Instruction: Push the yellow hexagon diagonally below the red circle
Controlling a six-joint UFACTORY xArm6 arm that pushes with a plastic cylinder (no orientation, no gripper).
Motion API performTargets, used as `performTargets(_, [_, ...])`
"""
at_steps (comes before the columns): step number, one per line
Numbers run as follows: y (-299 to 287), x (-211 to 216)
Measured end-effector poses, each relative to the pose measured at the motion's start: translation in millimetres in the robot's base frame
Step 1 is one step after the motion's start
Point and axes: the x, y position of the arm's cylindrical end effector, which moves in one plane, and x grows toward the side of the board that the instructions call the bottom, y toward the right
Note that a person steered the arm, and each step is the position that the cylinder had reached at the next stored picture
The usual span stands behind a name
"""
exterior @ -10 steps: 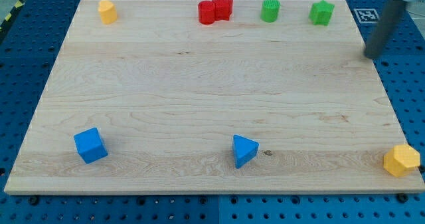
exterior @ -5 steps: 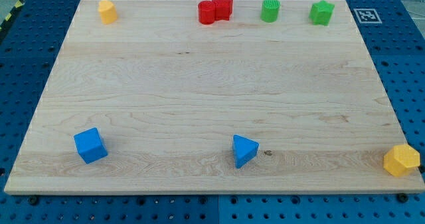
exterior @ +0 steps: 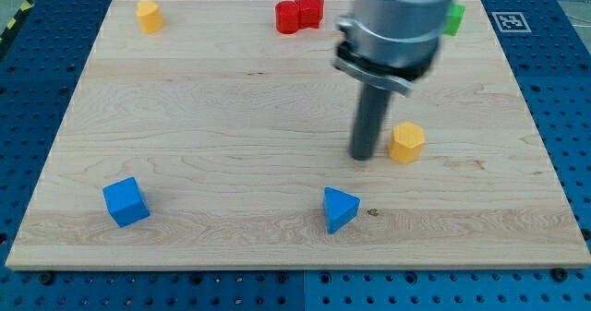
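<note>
1. The red circular plastic block (exterior: 289, 17) sits at the view's top edge of the wooden board (exterior: 185, 126), touching a red star-shaped block (exterior: 310, 8).
2. My tip (exterior: 362, 156) has no claw to part or close; it rests just left of the yellow hexagonal plastic block (exterior: 406, 142).
3. I judge it best to circle to the hexagon's lower right, then push up-left, stopping short of the reds.

The yellow hexagon (exterior: 406, 142) is seen lying flat on the counter (exterior: 185, 117), right of its middle and well clear of every edge. The red circle (exterior: 288, 17) is set upright near the counter's top edge, roughly at mid-width.
</note>
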Motion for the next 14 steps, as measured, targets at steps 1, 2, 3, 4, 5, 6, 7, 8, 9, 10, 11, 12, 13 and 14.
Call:
performTargets(1, [-4,17])
performTargets(2, [19,59])
performTargets(3, [70,62])
performTargets(4, [80,41])
performTargets(5, [55,14])
performTargets(6, [27,-16])
performTargets(7, [42,7])
performTargets(8, [78,41])
performTargets(9, [126,20])
performTargets(10, [112,-20])
performTargets(11, [51,-49])
performTargets(12, [-5,-67])
performTargets(13, [17,-67])
performTargets(14, [66,-47])
